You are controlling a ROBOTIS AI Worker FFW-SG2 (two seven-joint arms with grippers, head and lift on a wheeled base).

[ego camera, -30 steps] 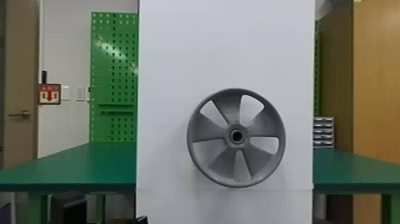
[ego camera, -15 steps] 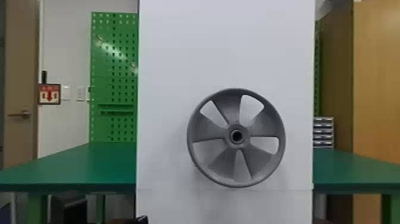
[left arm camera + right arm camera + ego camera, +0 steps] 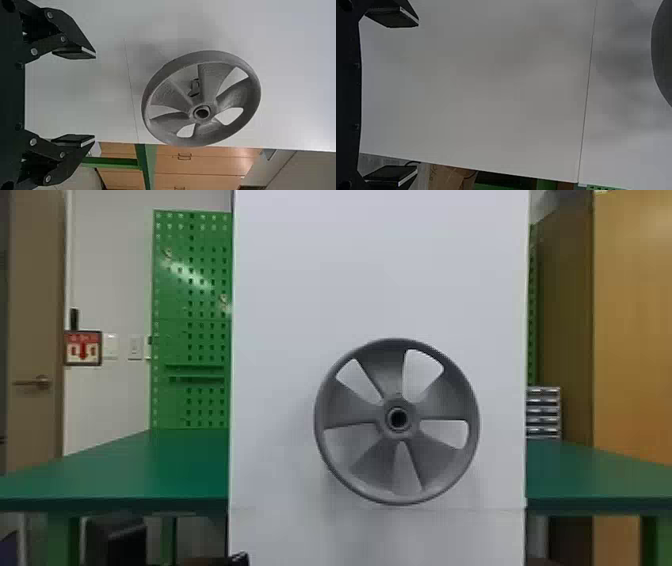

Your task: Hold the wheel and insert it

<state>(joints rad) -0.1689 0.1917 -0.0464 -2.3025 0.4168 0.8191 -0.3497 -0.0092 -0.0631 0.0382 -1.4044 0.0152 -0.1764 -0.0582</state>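
In front of the white panel (image 3: 310, 290) is the grey five-spoked wheel (image 3: 350, 410), upright with its hub facing the head camera. A small black tip of my left gripper (image 3: 241, 559) pokes in at the bottom edge, low and left of the wheel. In the left wrist view that gripper (image 3: 95, 97) is open, its fingers apart and the wheel (image 3: 214, 81) beyond them, not touched. Through a gap between spokes a dark fitting (image 3: 194, 88) is visible behind the wheel. My right gripper (image 3: 418, 97) is also open and holds nothing; part of the wheel (image 3: 664, 51) lies farther off.
Green tabletops (image 3: 125, 470) extend on both sides of the panel. Behind are a green pegboard (image 3: 200, 340), a small drawer unit (image 3: 543, 410) and a wooden cabinet (image 3: 632, 320). A cardboard box (image 3: 447, 177) shows past the panel's edge in the right wrist view.
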